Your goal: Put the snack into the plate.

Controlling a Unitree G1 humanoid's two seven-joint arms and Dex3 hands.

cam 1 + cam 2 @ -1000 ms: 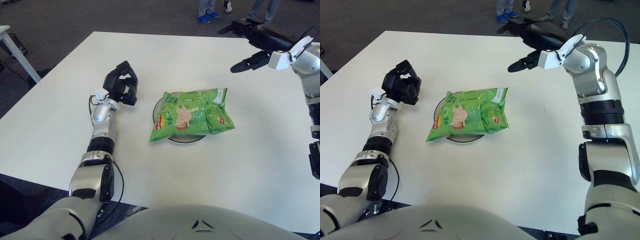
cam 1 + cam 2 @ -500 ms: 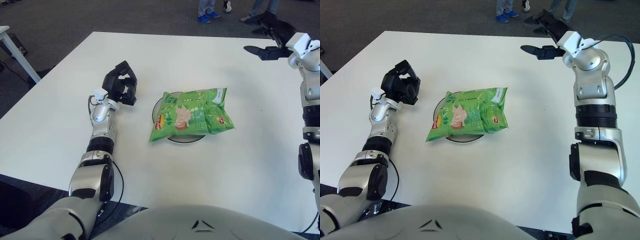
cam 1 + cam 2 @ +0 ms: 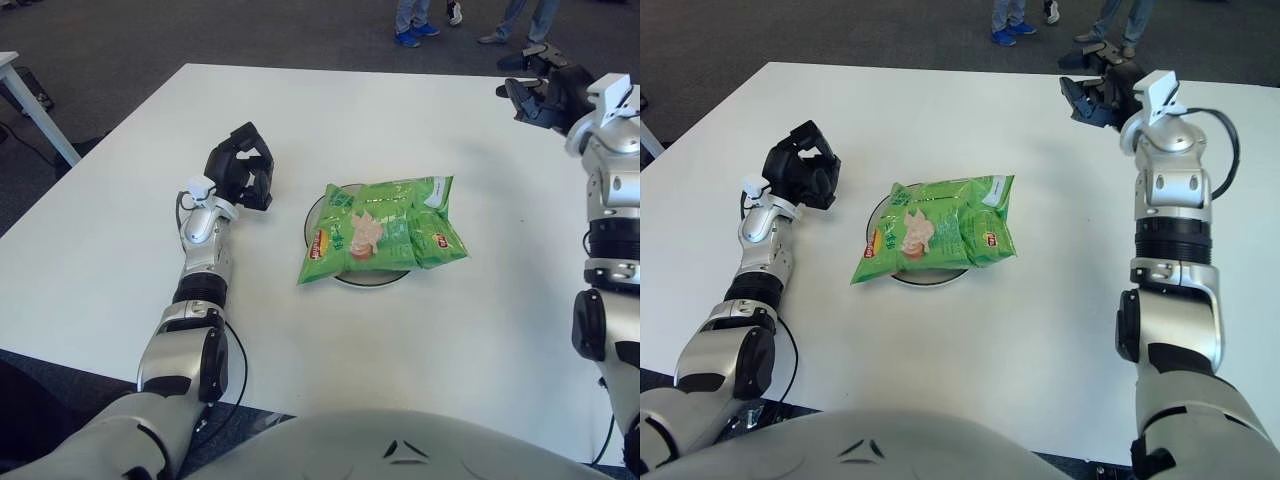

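Right eye view gives me the cleanest look, so going off that. Green snack bag is lying flat across the plate, covering most of it, with the bag's ends hanging past the rim on both sides. Looks to me like the task is basically done.

Right hand is up and far off beyond the bag, toward the table's far right edge, well apart from it. Fingers are partly curled and holding nothing. Left hand sits parked just off to the bag's left, held above the white table, fingers curled in, also empty.

On handling: I'd guess this bag is light, puffy and crinkly, with slick film that slides easily and chips inside that crush if squeezed. If I needed to recentre it, I'd pinch the crimped seam at the end nearest the right hand instead of clamping the middle, and lift gently so it doesn't skate off the plate.
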